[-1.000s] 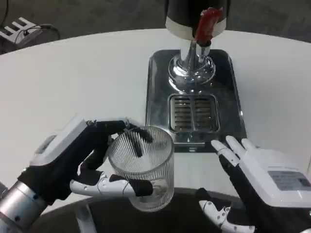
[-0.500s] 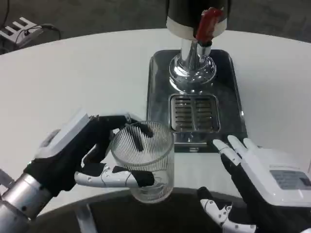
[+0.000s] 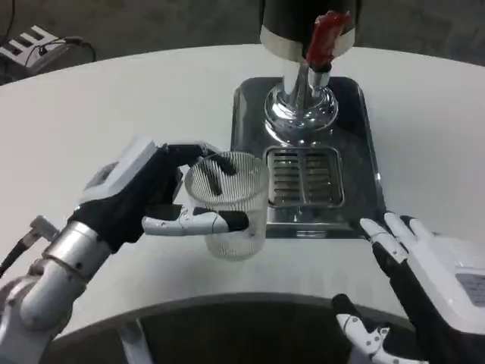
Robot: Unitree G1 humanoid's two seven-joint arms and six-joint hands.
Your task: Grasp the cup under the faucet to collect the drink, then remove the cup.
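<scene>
My left hand (image 3: pixel 144 199) grips a clear ribbed glass cup (image 3: pixel 231 208), with fingers wrapped around its side and over its rim. The cup is upright, just left of the drip tray's front left corner, and looks empty. Behind it stands the drink dispenser, whose red faucet lever (image 3: pixel 324 36) juts out above a chrome pedestal (image 3: pixel 300 114). A slotted grate (image 3: pixel 305 177) lies in the steel tray (image 3: pixel 246 129) under the faucet. My right hand (image 3: pixel 432 288) hovers open at the lower right, near the table's front edge, holding nothing.
The round white table (image 3: pixel 114 114) stretches left and behind. Its curved front edge runs along the bottom of the picture. Some grey gear with cables (image 3: pixel 30 44) sits at the far top left, off the table.
My left hand has carried the cup forward and to the right, toward the tray. My right hand has moved only slightly to the right.
</scene>
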